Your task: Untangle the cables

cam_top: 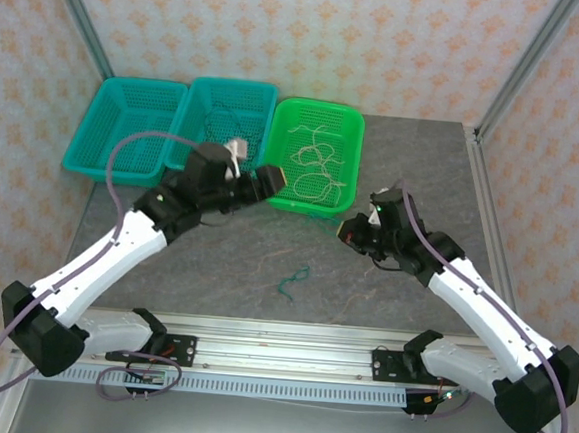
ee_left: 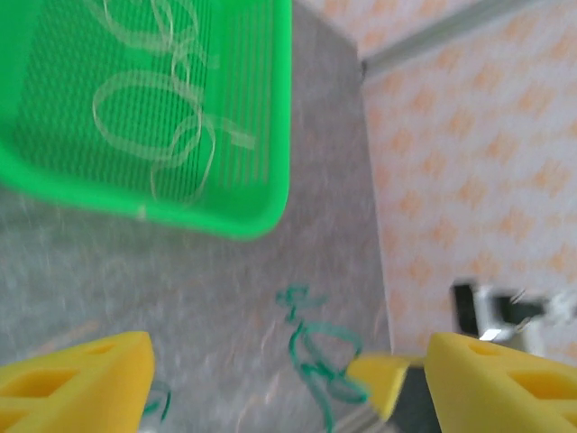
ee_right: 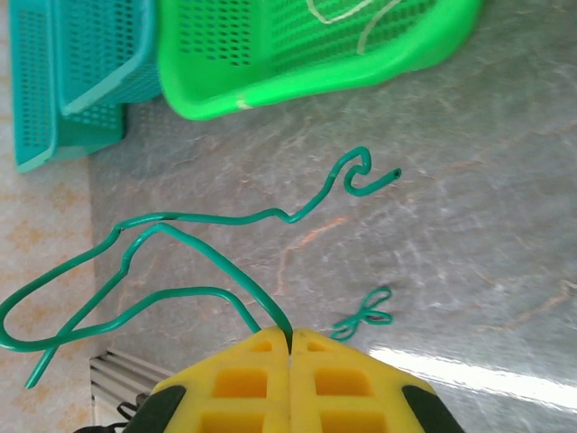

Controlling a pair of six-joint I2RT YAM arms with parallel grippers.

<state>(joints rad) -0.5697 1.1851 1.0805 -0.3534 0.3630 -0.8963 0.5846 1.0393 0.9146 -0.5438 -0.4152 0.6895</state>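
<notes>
Top view, left to right. Three baskets sit in a row at the 12 o'clock edge of the surface.
- The left teal basket is at 10 o'clock.
- The middle teal basket is next to it, with thin dark strands inside (too faint to count).
- The green basket holds the cream-white cables in loose loops.

Left tool: it hangs over the near-left corner of the green basket. In its wrist view the yellow fingers are wide apart and nothing is clamped. That view also shows a green-teal squiggle at 5 o'clock, just beside the right finger. It's blurred, so I can't tell if they touch.

Mid-surface: a loose green-teal cable lies alone, clear of the baskets. It's at 5 o'clock from the left tool and 7 o'clock from the right tool.

Right tool: it is near the green basket's 5 o'clock corner. Its fingers are together and clamped on the held green-teal cable. In the right wrist view that cable leaves the fingertips and loops out to 9 o'clock. One end curls toward 1 o'clock, below the green basket's rim (off the surface as far as I can tell). The loose one lies flat just beside the fingertips at 2 o'clock.
</notes>
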